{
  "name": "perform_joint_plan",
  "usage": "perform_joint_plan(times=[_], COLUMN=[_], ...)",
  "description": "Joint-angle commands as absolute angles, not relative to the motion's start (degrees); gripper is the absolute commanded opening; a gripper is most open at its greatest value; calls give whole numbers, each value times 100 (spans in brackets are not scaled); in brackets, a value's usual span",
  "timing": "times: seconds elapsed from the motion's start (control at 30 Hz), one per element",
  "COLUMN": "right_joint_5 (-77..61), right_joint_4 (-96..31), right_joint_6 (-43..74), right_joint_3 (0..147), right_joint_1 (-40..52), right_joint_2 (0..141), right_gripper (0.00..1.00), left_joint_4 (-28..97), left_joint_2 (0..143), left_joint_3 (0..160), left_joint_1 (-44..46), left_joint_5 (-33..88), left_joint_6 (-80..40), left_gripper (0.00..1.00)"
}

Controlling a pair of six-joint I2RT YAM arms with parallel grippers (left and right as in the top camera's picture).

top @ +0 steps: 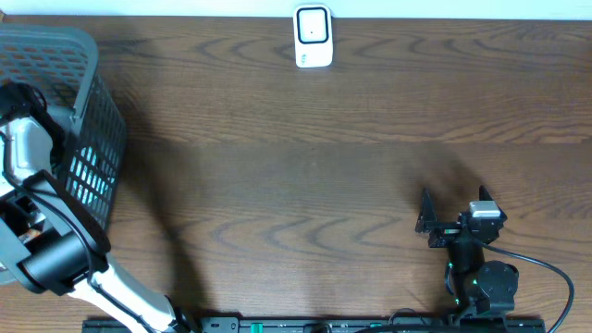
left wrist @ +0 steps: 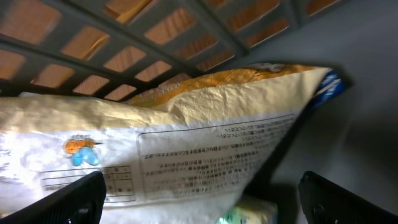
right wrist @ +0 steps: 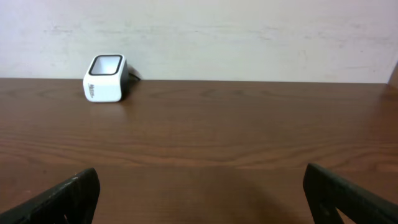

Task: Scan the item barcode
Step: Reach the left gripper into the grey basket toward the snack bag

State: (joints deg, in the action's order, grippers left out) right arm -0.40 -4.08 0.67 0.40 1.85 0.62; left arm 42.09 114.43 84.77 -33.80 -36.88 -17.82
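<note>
The item, a white and yellow printed bag, lies inside the grey mesh basket, leaning against the basket wall. Its barcode is not in view; only small print and a table show on the facing side. My left gripper is down in the basket, open, one finger on each side of the bag's lower edge, not closed on it. The white scanner stands at the table's far edge, also in the right wrist view. My right gripper hovers open over bare wood at the front right.
A green-printed pack lies under the bag in the basket. The basket fills the table's far left corner. Brown wooden table stretches between basket, scanner and right arm. A pale wall rises behind the scanner.
</note>
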Motion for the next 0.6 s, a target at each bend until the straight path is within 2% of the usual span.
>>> perform_joint_plan(times=[0.0,0.3,0.57], right_joint_5=[-34,-32,-32], right_joint_4=[-440,-438,-440], right_joint_6=[123,123,123], right_joint_3=[32,32,32], right_joint_1=[172,172,172], right_joint_2=[30,27,30], right_gripper=[99,99,99], left_joint_4=[4274,4563,4578], left_joint_2=[11491,11487,11520], left_joint_3=[8449,8449,8449], left_joint_1=[-3540,-3948,-4034], left_joint_5=[-4012,-4007,-3249], left_joint_6=[-2056,-2161,-2178], left_gripper=[97,98,98])
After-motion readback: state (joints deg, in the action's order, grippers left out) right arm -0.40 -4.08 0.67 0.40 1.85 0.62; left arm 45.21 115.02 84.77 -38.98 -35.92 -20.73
